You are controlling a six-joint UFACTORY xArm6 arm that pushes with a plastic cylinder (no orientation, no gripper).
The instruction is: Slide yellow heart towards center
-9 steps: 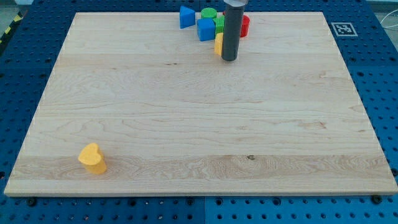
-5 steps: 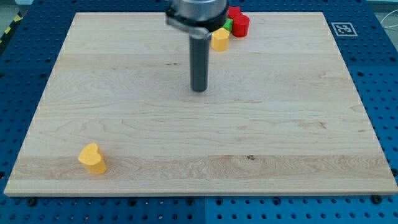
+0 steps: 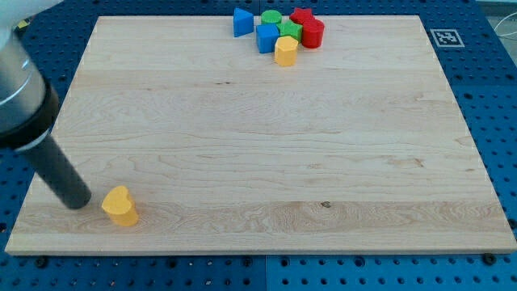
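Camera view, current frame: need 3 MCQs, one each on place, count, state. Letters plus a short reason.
1. Where is the yellow heart?
A. near the board's bottom-left corner
B. at the board's centre
C. in the top cluster

2. How many yellow blocks are on the wooden board?
A. one
B. two
C. four

3. How does my tip stand relative to the yellow heart?
A. close on its left
B. far away near the top cluster
C. on its right

Answers:
1 A: the heart sits alone at the view's lower left.
2 B: the heart, plus a yellow block at the cluster's lower edge.
3 A: the rod's end rests just left of the heart; contact cannot be told.
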